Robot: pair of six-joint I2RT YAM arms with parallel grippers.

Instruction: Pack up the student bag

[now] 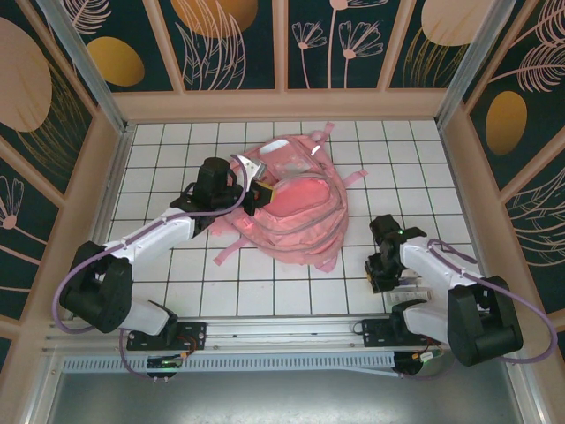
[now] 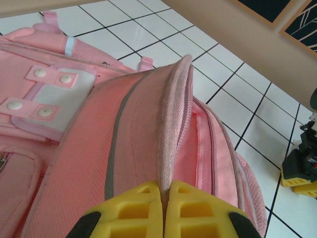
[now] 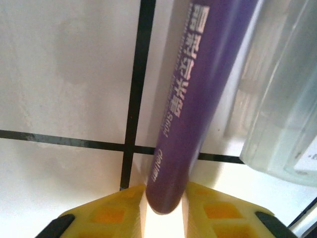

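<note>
purple pen (image 3: pixel 190 99): upper end cut by the top edge; white print only partly readable
clear container (image 3: pixel 282 94): blurred, cut by the right edge; kind unclear
student bag (image 2: pixel 124 148): runs past the left and bottom edges; interior behind the raised flap only partly visible
left end effector (image 2: pixel 163 208): fingers cropped at the bottom edge

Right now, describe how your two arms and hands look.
The left arm and right arm have white links, bulky black joints and a looping lilac cable. The left hand and right hand carry blocky yellow fingertips with square recesses on black mounts.
</note>
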